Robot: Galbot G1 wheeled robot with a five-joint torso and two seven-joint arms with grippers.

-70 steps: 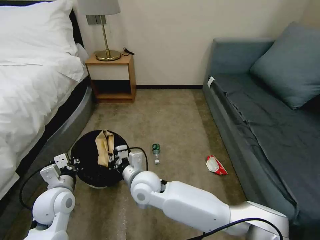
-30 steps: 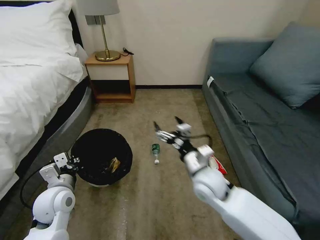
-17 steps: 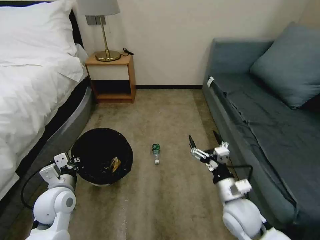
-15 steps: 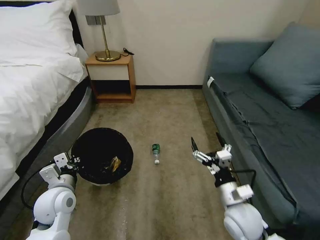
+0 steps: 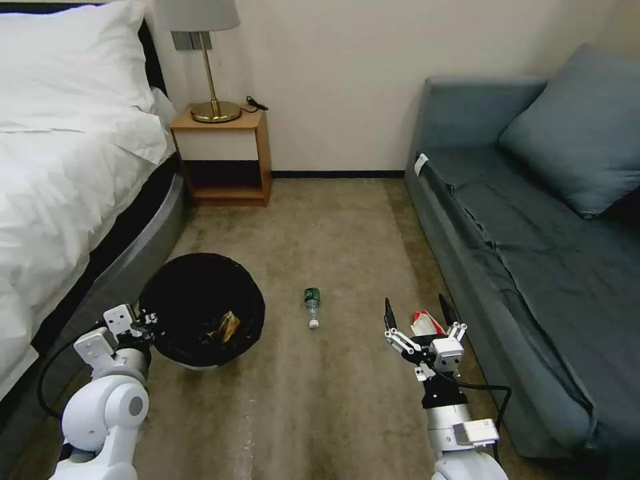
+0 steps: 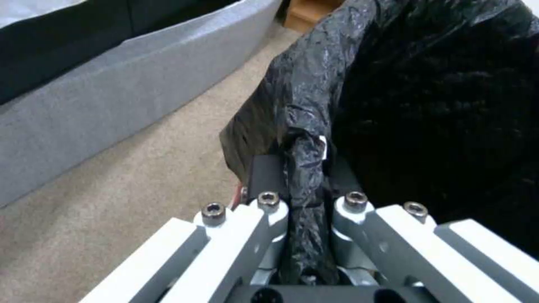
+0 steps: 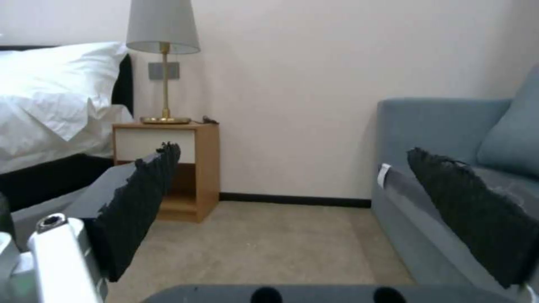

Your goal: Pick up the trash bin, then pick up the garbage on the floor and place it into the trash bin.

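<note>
Bin and litter on the carpet

Trash bin, round, black bag liner, white base, sits at 9 o'clock from the bottle; gold-brown wrapper lies inside it. Bottle, clear with green label, lies flat, cap toward 6 o'clock. Red-and-white wrapper lies at 3 o'clock from the bottle, well apart.

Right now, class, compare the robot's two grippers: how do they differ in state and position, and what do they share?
The left gripper is shut on the trash bin, pinching its black bag at the rim; the right gripper is open and holds nothing. The left gripper sits beside the bed; the right gripper hovers near the sofa, just short of the red-and-white wrapper. Both have white bodies and dark fingers.
</note>
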